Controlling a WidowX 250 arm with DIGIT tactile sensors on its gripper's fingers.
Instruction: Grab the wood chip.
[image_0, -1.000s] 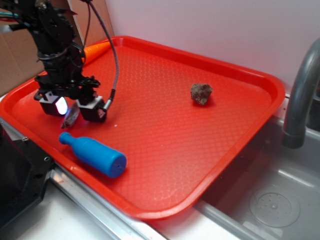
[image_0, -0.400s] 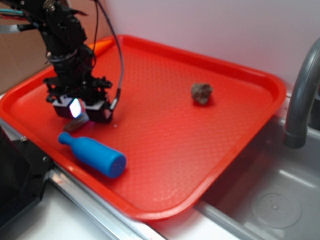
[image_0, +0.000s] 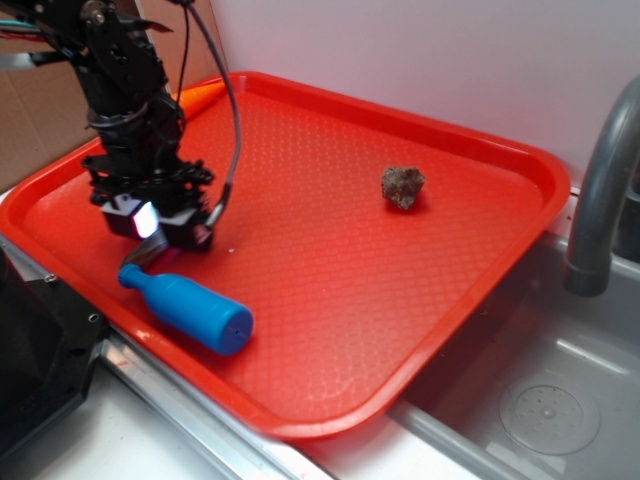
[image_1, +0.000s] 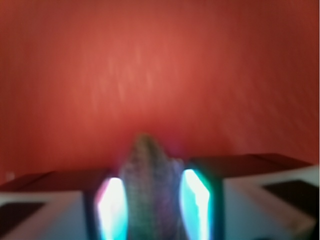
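Since the earlier frames the gripper (image_0: 152, 232) has shifted slightly right and lower on the tray (image_0: 330, 290), and the fingers have drawn together around the chip (image_0: 143, 254). The gripper sits at the left of the exterior frame, just above the narrow neck of the bottle (image_0: 186, 308). In the wrist view the gripper (image_1: 151, 205) appears at the bottom centre, with the chip (image_1: 148, 185) between the two lit finger pads (image_1: 114, 207); the jaws are still closing on the chip. The wrist picture is blurred, so chip detail cannot be read. The chip tip projects below the fingers, close to the bottle neck; contact cannot be confirmed. The rock (image_0: 402, 186) lies at upper centre-right of the tray, well apart from the gripper. The faucet (image_0: 600, 190) stands at the right edge, beside the tray.
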